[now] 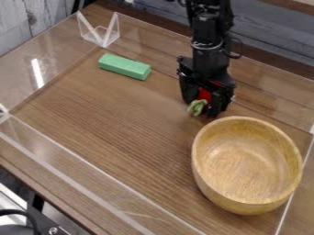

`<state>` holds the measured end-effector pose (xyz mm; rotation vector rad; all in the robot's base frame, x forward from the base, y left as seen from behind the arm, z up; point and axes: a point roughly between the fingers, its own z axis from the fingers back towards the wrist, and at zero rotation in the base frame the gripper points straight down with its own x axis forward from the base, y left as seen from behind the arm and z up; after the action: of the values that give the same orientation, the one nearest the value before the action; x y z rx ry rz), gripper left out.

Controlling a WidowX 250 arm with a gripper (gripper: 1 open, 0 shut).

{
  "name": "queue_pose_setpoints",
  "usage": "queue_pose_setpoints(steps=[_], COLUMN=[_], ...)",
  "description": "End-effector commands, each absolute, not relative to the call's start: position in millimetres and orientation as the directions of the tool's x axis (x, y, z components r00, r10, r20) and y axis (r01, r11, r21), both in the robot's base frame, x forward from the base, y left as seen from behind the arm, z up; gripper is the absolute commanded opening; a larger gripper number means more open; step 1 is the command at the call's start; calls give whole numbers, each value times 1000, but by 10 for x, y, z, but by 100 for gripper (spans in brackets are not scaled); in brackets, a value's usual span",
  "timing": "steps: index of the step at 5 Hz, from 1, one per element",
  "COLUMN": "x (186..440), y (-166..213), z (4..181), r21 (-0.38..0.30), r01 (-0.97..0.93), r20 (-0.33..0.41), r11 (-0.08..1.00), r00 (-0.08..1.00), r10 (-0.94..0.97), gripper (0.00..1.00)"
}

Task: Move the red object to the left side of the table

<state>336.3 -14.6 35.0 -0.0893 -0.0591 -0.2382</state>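
Observation:
The red object (207,99) lies on the table (110,128) at the back right, just behind the wooden bowl. Only bits of red and its green stem (196,108) show between the black fingers. My gripper (205,103) points straight down over it, its jaws open on either side of the fruit and low to the tabletop. I cannot tell whether the fingers touch it.
A large wooden bowl (203,138) sits at the right front, close to the gripper. A flat green block (124,66) lies at the back, left of the arm. Low clear acrylic walls (37,138) edge the table, and a clear folded stand (98,29) sits at the far left corner.

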Motion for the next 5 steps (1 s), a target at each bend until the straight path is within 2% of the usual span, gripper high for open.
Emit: queue_pose_setpoints(steps=[1,2,3,4,5], x=[3502,3512,3528,3485,3424], y=[-105,-99,-92,-70,-28], z=[617,641,609,760,1018], r21=[-67,-68,-68,-74,-67], r01=[227,222,215,218,219], r20=[154,162,165,187,234], r11=[971,973,974,973,973], r00=[964,964,966,961,952], r10=[-215,-209,-202,-201,-198], gripper=[100,100,0,0,0])
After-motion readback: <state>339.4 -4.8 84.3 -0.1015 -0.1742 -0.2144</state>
